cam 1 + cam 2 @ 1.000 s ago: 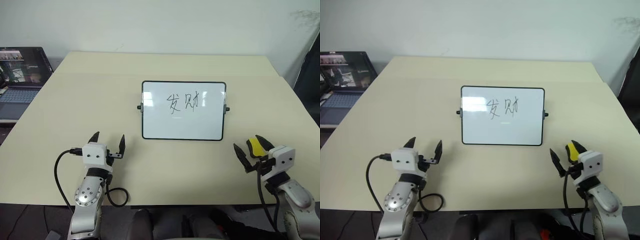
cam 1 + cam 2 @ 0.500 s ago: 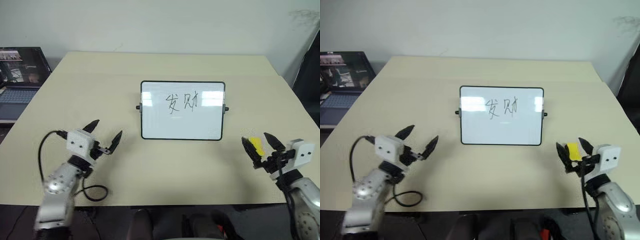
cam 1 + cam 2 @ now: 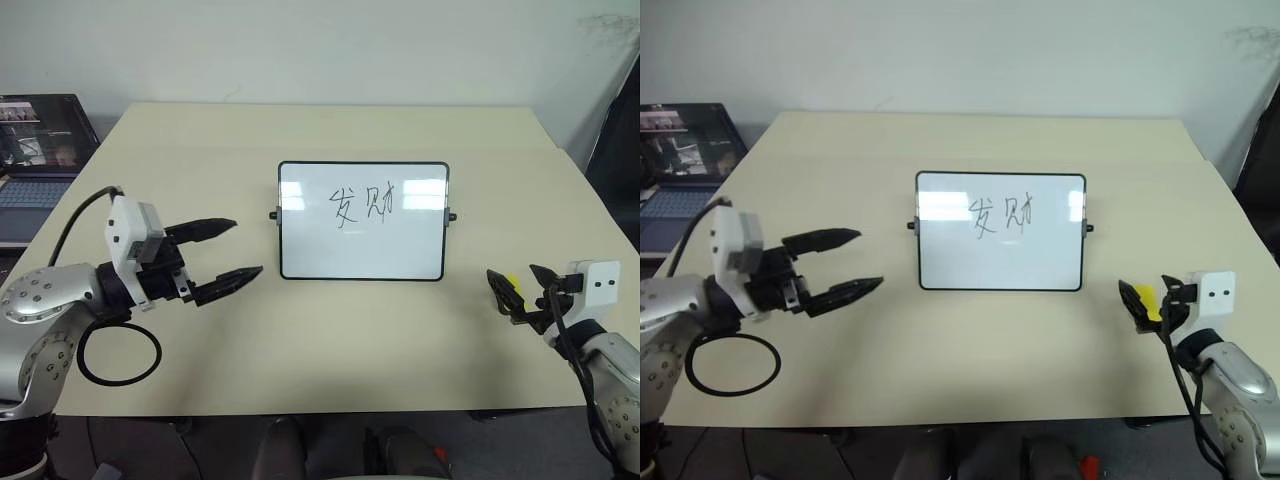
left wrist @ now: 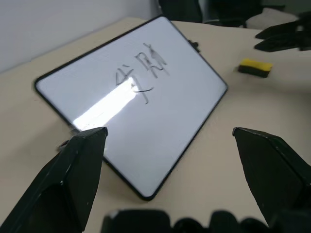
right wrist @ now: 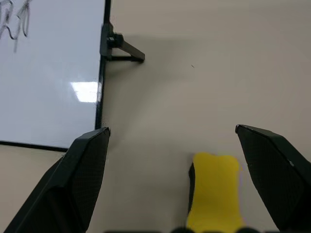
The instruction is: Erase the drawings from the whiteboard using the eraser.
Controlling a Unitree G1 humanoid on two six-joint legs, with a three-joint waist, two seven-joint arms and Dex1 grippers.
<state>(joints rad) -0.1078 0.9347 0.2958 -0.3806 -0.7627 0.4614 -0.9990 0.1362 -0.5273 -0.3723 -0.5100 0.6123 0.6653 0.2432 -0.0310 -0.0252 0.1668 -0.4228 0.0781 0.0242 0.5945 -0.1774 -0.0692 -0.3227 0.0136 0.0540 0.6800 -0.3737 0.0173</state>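
Beige tabletop (image 3: pixel 330 340) fills most of the head views, with the whiteboard (image 3: pixel 362 221) propped at centre frame and the drawings (image 3: pixel 364 204) unwiped in its upper middle. The left gripper (image 3: pixel 232 254) hovers at middle left with its claw spread wide and empty, aimed at the board; the right gripper (image 3: pixel 518 290) sits at lower right, claw likewise apart, with the small yellow eraser (image 5: pixel 214 191) lying on the table between its fingers, not clamped. The likely risk is that the right claw closes off-centre and nudges the light eraser away, or that wiping later tips the propped board unless the left claw steadies it.
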